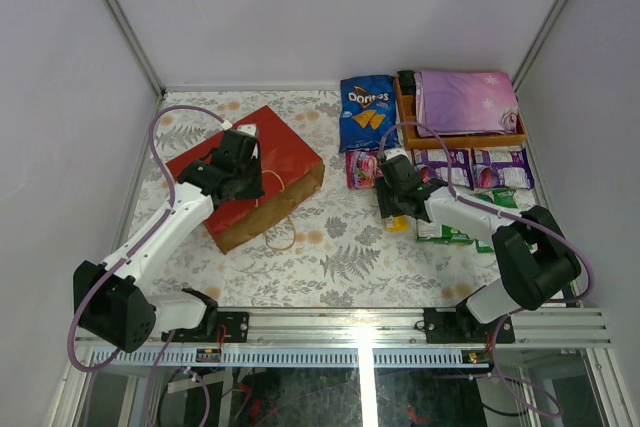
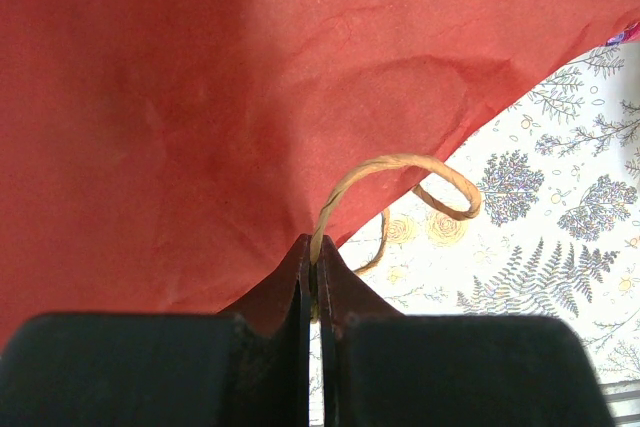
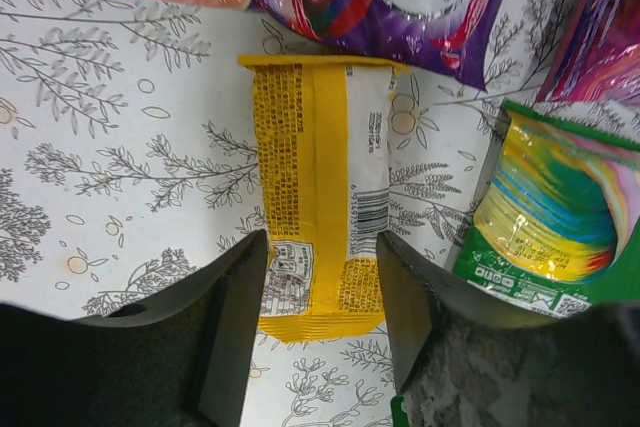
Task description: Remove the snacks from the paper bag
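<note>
a red paper bag (image 1: 285,162) lies on its side at ten o'clock on the leaf-print table (image 1: 340,257), its mouth turned toward the centre. the left gripper (image 2: 312,252) is pinched tight on one thin tan handle (image 2: 400,169), likely to pin the bag and keep its opening within reach. the snacks are gathered between one and three o'clock, well apart from the bag. a blue doritos bag (image 1: 367,112) lies farthest back, and purple packs (image 1: 445,162) sit just in front of the orange tray (image 1: 500,137) holding a star-print cloth (image 1: 465,97). a green pack (image 3: 550,217) lies nearer the arms. the right gripper (image 3: 320,247) hangs low over a yellow pack (image 3: 320,187) with its fingers (image 3: 235,307) spread to either side. the pack lies flat on the table, so it reads as out of the bag. whether anything is left inside the bag cannot be told.
</note>
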Tool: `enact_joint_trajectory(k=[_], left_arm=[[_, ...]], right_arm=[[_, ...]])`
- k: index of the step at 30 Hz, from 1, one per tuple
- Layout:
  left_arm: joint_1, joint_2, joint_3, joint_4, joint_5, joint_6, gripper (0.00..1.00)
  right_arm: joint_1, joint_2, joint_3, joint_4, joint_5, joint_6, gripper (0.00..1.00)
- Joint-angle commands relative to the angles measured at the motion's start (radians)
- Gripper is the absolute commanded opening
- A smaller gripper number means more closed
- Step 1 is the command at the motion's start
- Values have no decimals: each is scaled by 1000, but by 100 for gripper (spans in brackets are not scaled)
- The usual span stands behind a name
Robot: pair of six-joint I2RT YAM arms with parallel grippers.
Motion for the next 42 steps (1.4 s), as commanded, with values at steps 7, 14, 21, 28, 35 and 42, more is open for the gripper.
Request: enact_joint_trajectory(k=[7,14,21,28,35,42], left_arm=[[-4,2,10,43,-14,21,0],[-5,0,9,43,-15,22,0],[-4,-4,9,43,-10,21,0],[-5,-10,6,43,-6,20,0],[-5,-14,5,43,-3,20,0],[-5,-15,4,43,-2,20,0]], right_arm=[[2,-14,-75,100,19,73,46],[1,-68,-142,101,44,127,40],[1,-153,-206,69,102,214,37],[1,-186,-222,37,160,304,37],[12,-146,-192,21,152,387,36],[90,-100,-167,19,185,448,31]])
